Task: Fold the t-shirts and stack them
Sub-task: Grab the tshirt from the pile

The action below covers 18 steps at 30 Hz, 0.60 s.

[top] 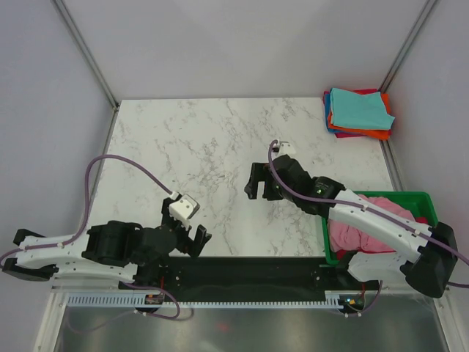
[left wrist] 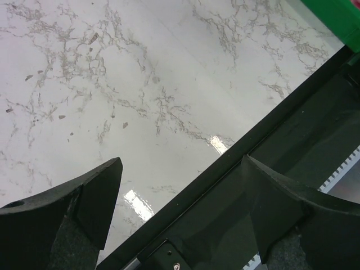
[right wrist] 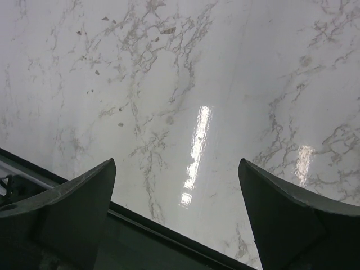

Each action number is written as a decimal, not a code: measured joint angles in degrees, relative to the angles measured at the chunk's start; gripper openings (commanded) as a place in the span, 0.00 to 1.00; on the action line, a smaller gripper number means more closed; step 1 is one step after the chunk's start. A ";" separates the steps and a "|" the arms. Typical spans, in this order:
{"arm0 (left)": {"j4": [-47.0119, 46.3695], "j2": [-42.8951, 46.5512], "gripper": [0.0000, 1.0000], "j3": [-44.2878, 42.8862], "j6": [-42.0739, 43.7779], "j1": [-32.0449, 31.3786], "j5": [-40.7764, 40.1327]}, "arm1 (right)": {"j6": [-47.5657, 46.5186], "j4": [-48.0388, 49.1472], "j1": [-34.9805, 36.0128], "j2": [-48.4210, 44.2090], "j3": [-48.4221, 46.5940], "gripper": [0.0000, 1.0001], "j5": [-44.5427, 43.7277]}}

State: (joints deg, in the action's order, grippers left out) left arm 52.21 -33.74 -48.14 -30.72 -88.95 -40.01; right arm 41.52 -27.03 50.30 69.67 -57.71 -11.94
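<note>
A stack of folded t-shirts (top: 358, 112) lies at the table's back right corner, teal on top with orange, red and blue edges showing beneath. Crumpled light pink and magenta t-shirts (top: 364, 229) fill the green bin (top: 420, 199) at the right front. My left gripper (top: 192, 242) is open and empty, high over the table's front edge; in the left wrist view (left wrist: 183, 169) only marble and the black base rail lie between its fingers. My right gripper (top: 261, 192) is open and empty over the middle of the table; the right wrist view (right wrist: 177, 169) shows bare marble.
The white marble table (top: 190, 147) has grey walls behind and at the sides. A black base rail (top: 249, 271) runs along the near edge. A corner of the green bin shows in the left wrist view (left wrist: 337, 17).
</note>
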 measured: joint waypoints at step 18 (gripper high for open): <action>-2.73 -5.05 0.92 0.15 5.11 0.22 1.77 | 28.13 -36.92 -13.35 -29.03 12.87 0.98 -29.31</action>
State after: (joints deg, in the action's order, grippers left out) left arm 49.47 -38.79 -47.99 -25.61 -88.73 -38.24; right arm 69.65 -63.94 36.95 40.64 -44.84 -41.25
